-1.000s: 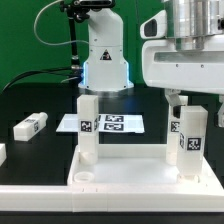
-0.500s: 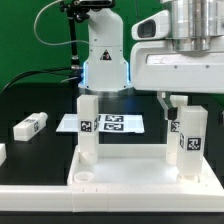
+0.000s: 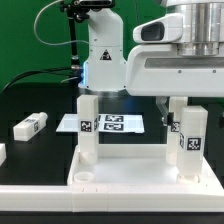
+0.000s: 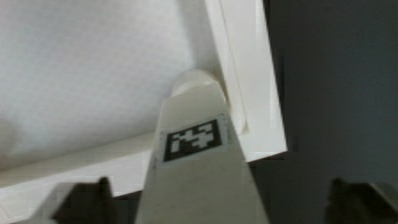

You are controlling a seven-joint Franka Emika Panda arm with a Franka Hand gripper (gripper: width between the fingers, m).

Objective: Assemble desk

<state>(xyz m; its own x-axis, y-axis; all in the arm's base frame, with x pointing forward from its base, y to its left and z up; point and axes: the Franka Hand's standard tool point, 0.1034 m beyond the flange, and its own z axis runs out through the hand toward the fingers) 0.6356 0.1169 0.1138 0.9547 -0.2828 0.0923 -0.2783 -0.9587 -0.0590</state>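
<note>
only wrist view shows the tool [image 4: 226,203] apart, leg [image 4: 199,150] between its fingers [image 4: 89,205], untouched, in tabletop [image 4: 89,80] corner, exterior view leaves fingertips hard to make out, arm [image 3: 185,60] cut off

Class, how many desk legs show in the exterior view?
4. One leg upright on the tabletop at the exterior view's left, two upright at its right under the gripper, one lying on the table.

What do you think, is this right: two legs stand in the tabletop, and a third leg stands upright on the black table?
No. The exterior view shows the fourth leg lying flat on the black table, not upright. Three legs stand in the tabletop.
</note>
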